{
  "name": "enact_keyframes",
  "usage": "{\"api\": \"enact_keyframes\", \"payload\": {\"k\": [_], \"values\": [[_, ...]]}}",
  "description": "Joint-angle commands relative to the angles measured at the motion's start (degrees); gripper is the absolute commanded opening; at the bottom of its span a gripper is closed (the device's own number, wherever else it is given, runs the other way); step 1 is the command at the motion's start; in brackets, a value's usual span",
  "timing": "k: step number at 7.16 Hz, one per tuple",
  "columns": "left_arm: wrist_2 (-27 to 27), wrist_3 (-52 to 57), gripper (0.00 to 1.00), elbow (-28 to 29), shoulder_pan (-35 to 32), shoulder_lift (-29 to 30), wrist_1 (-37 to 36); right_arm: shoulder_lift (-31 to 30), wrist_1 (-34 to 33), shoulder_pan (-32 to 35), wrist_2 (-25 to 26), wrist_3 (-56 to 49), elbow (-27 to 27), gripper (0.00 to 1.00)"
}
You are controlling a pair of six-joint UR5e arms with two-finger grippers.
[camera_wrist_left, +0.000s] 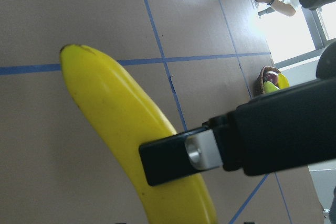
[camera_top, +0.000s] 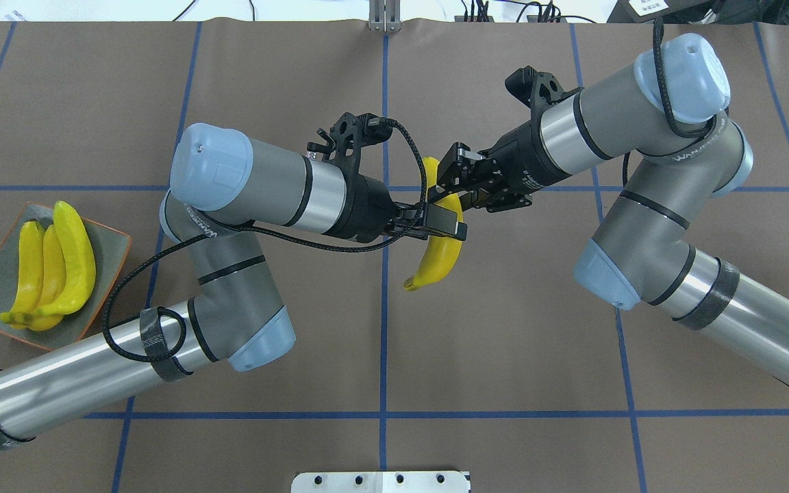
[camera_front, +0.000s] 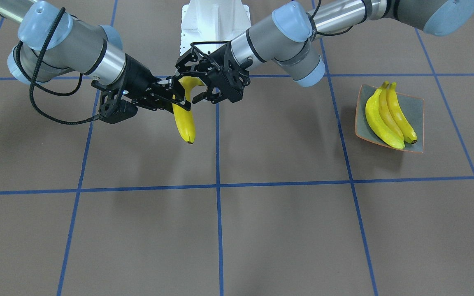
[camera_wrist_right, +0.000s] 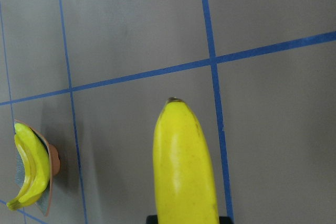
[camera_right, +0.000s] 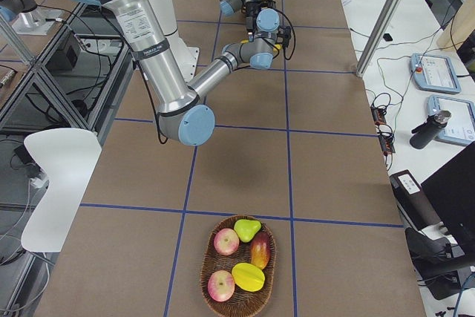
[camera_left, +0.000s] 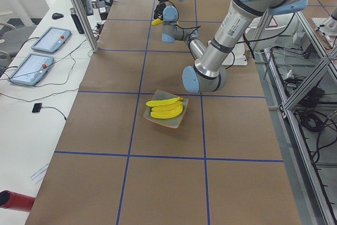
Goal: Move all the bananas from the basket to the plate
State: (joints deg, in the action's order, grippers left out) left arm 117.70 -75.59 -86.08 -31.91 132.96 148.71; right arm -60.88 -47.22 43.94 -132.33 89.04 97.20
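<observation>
Over brown paper [camera_front: 286, 230], right end effector [camera_front: 180, 102] clamps curved banana [camera_front: 185, 123]; left end effector [camera_front: 191, 84] gapes.

This is looking like a robotics lab: blue tape lines [camera_left: 168, 157] are gridding the brown-covered table [camera_left: 95, 183], two teach pendants [camera_left: 51, 39] are lying on a white side bench [camera_left: 16, 140] (cables [camera_left: 52, 110] trailing off them), and aluminium frame posts [camera_left: 79, 9] are standing alongside.
</observation>
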Motion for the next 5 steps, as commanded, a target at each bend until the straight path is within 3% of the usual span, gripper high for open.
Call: {"api": "enact_keyframes", "payload": {"k": [1, 2, 3, 5], "values": [[-0.1, 0.0, 0.07, 0.04, 0.09, 0.2, 0.0, 0.06, 0.02, 0.0, -0.21, -0.01, -0.08, 0.0], [-0.19, -0.08, 0.0, -0.31, 0.18, 0.2, 0.09, -0.03, 0.02, 0.09, -0.04, -0.01, 0.09, 0.18], [-0.19, -0.26, 0.0, -0.31, 0.26, 0.2, 0.0, -0.29, 0.11, 0.35, 0.14, -0.01, 0.18, 0.99], [-0.02, -0.87, 0.0, -1.27, -0.26, -0.33, -0.44, -1.87, 0.55, 2.62, -0.21, -0.01, 1.92, 1.0]]}}
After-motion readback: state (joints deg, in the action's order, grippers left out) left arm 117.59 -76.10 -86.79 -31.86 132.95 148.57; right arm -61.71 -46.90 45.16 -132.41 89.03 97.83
